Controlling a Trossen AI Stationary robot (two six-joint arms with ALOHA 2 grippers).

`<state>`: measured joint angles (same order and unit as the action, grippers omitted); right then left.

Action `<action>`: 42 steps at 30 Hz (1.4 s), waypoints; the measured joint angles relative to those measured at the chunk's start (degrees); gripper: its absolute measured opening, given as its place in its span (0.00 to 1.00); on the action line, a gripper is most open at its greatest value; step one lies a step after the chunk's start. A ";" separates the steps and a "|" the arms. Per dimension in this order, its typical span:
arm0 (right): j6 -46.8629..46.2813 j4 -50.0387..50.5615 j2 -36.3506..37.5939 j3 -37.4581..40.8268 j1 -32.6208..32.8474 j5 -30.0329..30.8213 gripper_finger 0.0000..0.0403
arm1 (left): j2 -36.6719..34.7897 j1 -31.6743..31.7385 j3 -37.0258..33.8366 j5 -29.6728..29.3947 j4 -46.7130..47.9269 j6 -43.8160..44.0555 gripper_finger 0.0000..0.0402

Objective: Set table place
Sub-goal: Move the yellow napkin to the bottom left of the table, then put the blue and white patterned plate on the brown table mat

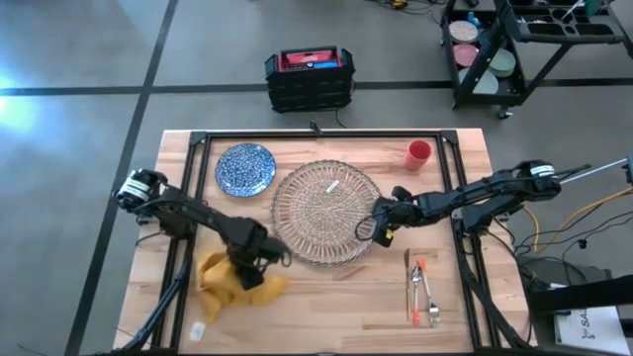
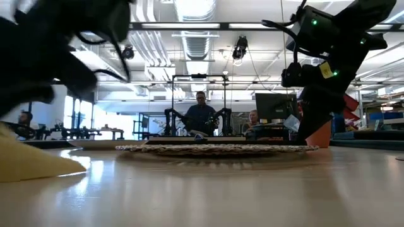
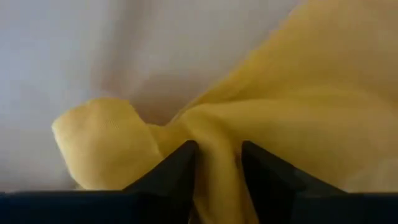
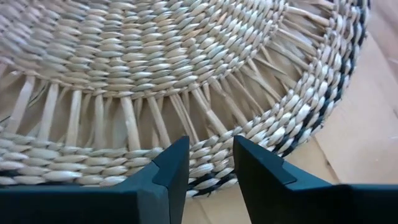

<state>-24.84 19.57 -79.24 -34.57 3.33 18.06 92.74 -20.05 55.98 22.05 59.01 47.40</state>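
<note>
High view looks straight down on the desk (image 1: 326,316), where a round woven charger (image 1: 326,211) lies flat in the middle; up close it is straw wickerwork with a dark-banded rim, not glass. Just to its far left sits the blue-patterned plate (image 1: 245,168), apart from the rim, and at the far right stands the small red cup (image 1: 419,154). The orange-handled cutlery (image 1: 422,289) lies on the near right, well clear of the charger. The left tool (image 1: 249,269) is down at the charger's near-left edge, its fingers (image 3: 180,171) pinching a raised fold of the yellow napkin (image 1: 226,282), which is crumpled in a heap on the near left of the desk. The right tool (image 1: 382,229) is at the charger's right rim, fingers (image 4: 171,168) set narrowly apart astride the woven edge. Off the desk, a black and red case (image 1: 310,77) rests on the floor beyond the far edge. From the low view, people (image 2: 201,113) show in the room behind.
</note>
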 joint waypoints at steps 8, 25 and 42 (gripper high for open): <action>-0.68 -0.22 0.00 0.00 0.00 -0.02 0.22 | -6.34 -5.29 1.73 -2.30 -0.05 2.43 0.18; 6.43 -17.61 0.00 -0.75 -2.24 -0.02 0.29 | -24.01 1.05 3.17 -70.98 0.57 7.71 0.30; 7.31 -18.24 -1.15 -4.50 -4.74 -4.04 0.39 | -30.01 54.69 -12.94 -55.33 -11.89 -12.95 0.42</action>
<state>-17.53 1.33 -80.39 -39.07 -1.41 14.02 62.72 34.64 43.04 -33.28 47.12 34.45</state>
